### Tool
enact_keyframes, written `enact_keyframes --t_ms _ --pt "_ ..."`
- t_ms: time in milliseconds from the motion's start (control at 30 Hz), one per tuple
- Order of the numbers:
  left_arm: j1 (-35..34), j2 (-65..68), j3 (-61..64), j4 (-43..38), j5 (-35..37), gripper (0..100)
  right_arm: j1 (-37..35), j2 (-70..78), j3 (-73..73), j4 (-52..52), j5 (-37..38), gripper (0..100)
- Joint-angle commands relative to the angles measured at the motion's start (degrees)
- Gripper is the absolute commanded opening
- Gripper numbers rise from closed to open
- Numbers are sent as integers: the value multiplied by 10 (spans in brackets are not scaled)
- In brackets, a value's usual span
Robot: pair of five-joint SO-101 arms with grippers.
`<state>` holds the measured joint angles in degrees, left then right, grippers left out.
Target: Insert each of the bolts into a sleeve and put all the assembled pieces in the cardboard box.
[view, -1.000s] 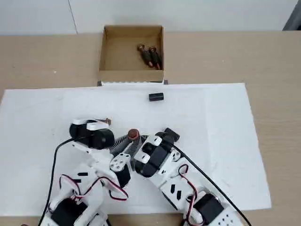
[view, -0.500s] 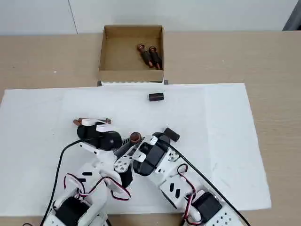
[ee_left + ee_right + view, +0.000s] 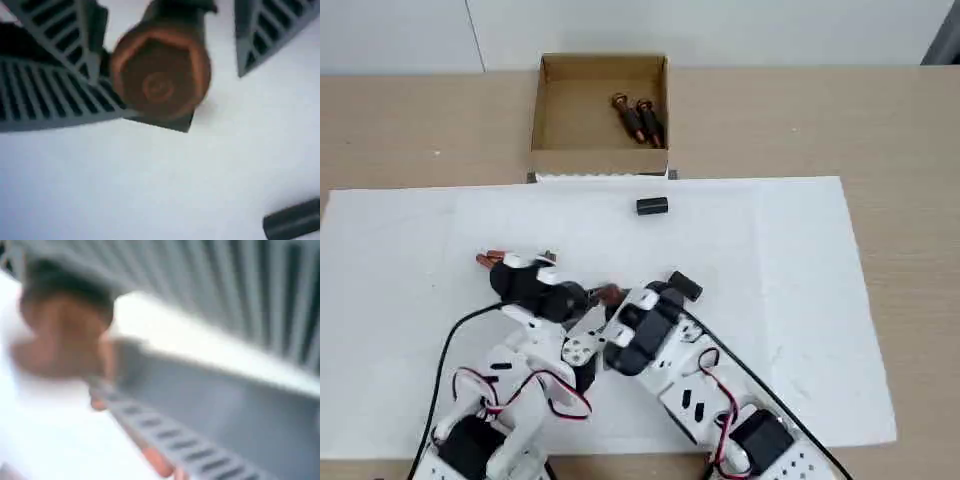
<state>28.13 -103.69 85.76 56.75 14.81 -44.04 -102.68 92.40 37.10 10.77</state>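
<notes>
Left gripper (image 3: 167,70) shifted toward bolt (image 3: 610,293), fingers wide; right gripper (image 3: 601,300) clamps bolt.

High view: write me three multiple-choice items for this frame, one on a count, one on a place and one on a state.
1. How many assembled pieces lie in the cardboard box?
A. one
B. two
C. four

2. Where does the loose black sleeve lie?
A. inside the box
B. on the bare wood beside the paper
C. on the white paper

3. The box is:
A. upright and open at the top
B. closed by its flaps
C. tipped on its side

Answers: 1 B, two copper-headed pieces lie side by side inside it. 2 C, the sleeve sits on the paper just in front of the box's front wall. 3 A, the box's floor shows from above.
</notes>
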Motion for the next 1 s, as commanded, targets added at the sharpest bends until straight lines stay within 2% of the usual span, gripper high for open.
enact_keyframes --t_ms 0,333,600,700,833,967 --pt "-23 -4 -22 2 -25 170 -7 -8 -41 -15 6 2" --pt "-25 -4 -80 53 -24 170 -4 -7 -34 -15 6 2" --pt "-27 -4 -165 55 -24 168 -4 -7 -34 -15 6 2" --pt "-52 -4 -184 53 -27 121 -4 -7 -35 -15 6 2" --pt "-100 -4 -198 54 -28 1 -3 -7 -34 -15 4 2" --pt "-156 -4 -190 55 -62 5 -2 -7 -25 -15 3 2"
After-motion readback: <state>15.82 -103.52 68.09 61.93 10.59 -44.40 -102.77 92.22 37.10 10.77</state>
